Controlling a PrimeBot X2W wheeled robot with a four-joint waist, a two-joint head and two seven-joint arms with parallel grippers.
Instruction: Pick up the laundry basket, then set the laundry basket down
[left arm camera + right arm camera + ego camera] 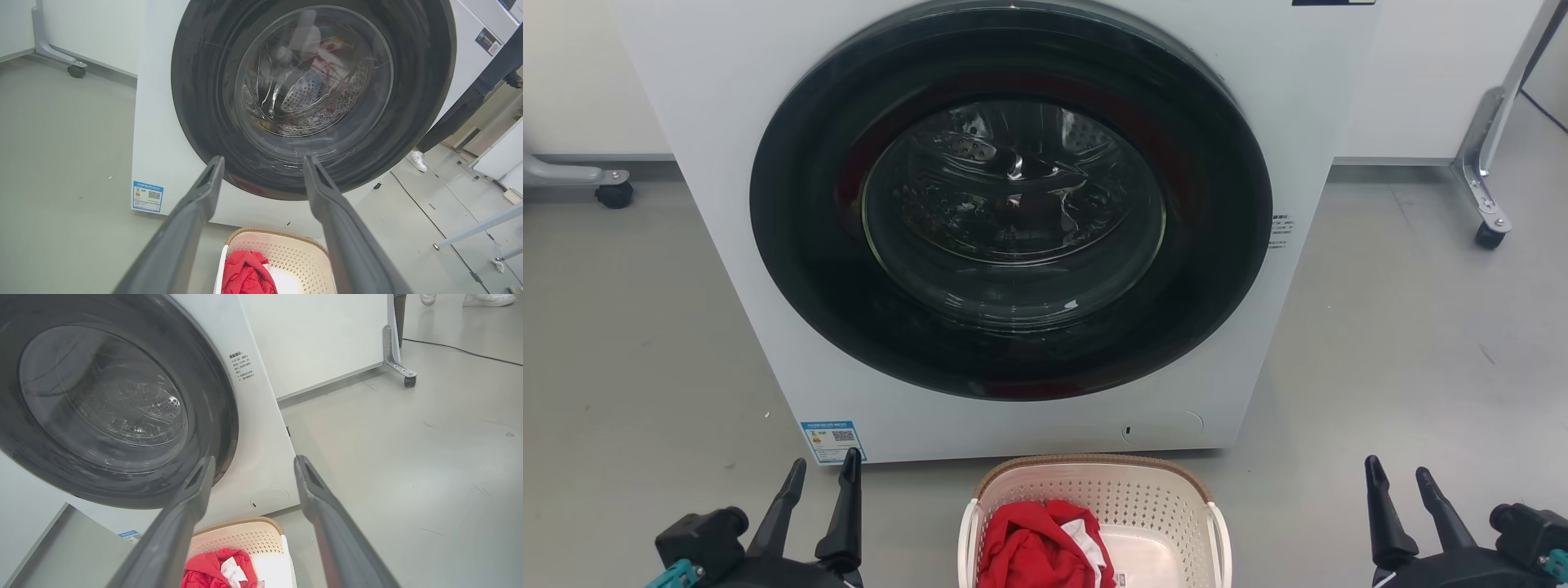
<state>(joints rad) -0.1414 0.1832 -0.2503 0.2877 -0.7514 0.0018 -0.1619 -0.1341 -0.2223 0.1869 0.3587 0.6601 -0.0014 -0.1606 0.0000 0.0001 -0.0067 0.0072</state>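
Finds the laundry basket (1147, 500) at 6 o'clock of the head view, standing on the floor (1421, 343) just before the washing machine (715, 147), a red garment (1029, 545) heaped toward its 9 o'clock side. Puts the left gripper (826, 460) at 7 o'clock and the right gripper (1396, 467) at 5 o'clock, fingers spread, holding nothing, well apart from the side handles (1222, 535). Reads as a flanking stance, one gripper per handle for a level two-armed lift. Not yet lifted; probably calls next for closing in on the handles.

White washing machine (768, 269), grey floor (1405, 343), white wall (572, 73)
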